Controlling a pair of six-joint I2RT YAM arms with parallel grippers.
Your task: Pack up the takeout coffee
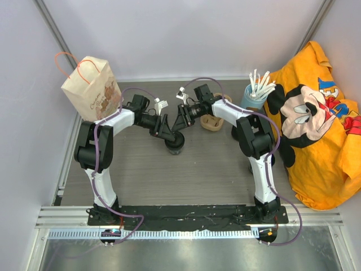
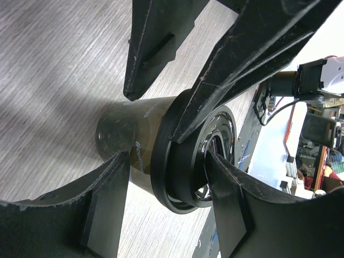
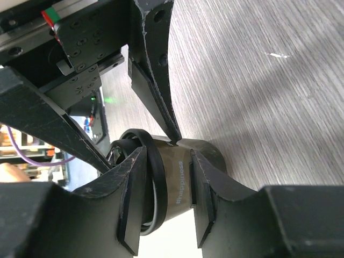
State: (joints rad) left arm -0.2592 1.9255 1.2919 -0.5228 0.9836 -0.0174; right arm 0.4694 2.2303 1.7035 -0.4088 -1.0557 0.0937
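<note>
A small black takeout coffee cup stands in the middle of the table, a cardboard carrier near it at two o'clock. The left gripper meets it from ten o'clock and the right gripper from one o'clock. Each has its jaws parted astride the cup's rim; whether either truly pinches it cannot be told.

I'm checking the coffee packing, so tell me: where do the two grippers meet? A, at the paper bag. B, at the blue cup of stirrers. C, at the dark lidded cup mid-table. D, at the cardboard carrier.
C: the left gripper and the right gripper both sit at the dark lidded cup, which fills both wrist views.
</note>
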